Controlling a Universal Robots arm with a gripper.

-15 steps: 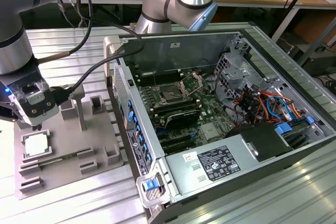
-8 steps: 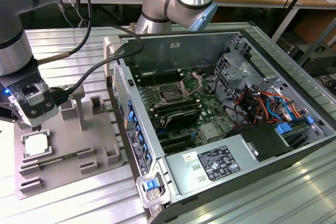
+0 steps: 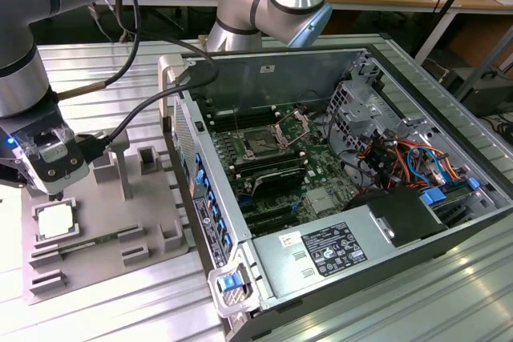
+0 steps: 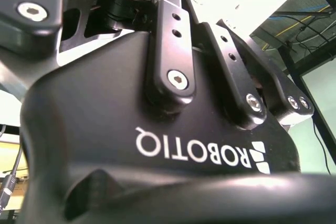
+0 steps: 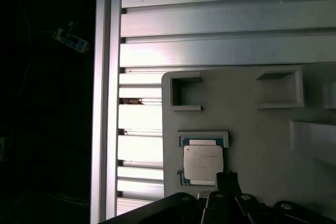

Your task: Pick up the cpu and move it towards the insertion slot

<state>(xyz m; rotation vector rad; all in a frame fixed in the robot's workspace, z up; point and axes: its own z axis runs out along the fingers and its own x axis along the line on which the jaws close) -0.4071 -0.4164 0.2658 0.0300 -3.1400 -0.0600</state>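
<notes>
The cpu, a small square chip with a silvery top, lies flat in a recess near the left edge of the grey plastic fixture, at the exterior view's left. My gripper hangs just above the chip's far edge, apart from it. In the first wrist view the cpu sits in its framed pocket with the gripper tip right beside it. The insertion slot, a square socket with a dark centre and its metal bracket raised, sits on the motherboard inside the open computer case. The second wrist view looks along the gripper's black housing.
The open computer case stands to the fixture's right in the exterior view, its side wall between the fixture and the socket. Cables, a drive cage and a power supply fill the case's right side. Black hoses trail from the wrist. Everything rests on a ribbed aluminium table.
</notes>
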